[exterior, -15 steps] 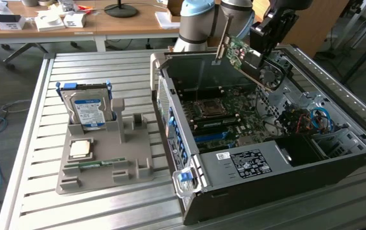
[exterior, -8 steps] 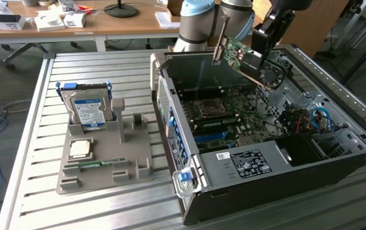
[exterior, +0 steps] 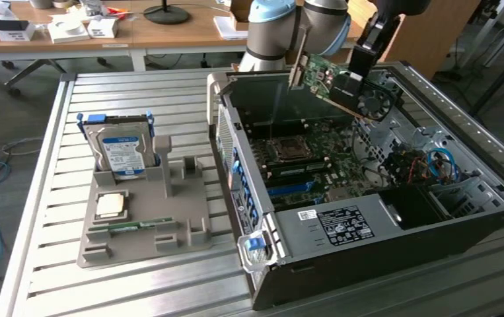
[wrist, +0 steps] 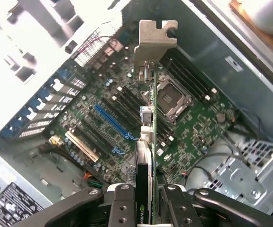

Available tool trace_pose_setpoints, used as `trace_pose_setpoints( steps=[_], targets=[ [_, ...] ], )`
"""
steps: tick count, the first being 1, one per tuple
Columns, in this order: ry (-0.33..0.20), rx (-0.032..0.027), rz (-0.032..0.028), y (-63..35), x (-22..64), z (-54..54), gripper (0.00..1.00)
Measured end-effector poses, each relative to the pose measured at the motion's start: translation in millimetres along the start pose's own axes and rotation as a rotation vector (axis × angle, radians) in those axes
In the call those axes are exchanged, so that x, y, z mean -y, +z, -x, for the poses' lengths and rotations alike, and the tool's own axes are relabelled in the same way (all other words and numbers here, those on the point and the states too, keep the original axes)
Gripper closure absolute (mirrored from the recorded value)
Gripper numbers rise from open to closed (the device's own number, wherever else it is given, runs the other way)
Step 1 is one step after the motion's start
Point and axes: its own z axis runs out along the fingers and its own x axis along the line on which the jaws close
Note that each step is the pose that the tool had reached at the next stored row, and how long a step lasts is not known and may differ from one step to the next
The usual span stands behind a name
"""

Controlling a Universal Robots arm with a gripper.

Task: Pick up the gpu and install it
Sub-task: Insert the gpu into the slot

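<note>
One gripper pinches the gpu, held above the open case, at 1 o'clock from the socket; installing calls for aligning its edge with the blue slot.

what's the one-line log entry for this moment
gripper: shut on gpu | gpu: held tilted over open case | motherboard: gpu not seated

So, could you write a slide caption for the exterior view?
End effector holds the gpu tilted above the open computer case; a hard drive stands in the gray tray.
</note>
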Motion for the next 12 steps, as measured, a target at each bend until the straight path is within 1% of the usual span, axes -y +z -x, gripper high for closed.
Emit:
trace_pose_setpoints(
  steps=[12],
  targets=[
    [-0.218,-0.0101,0.007,1.4,0.1,0.0,0.74]
  ],
)
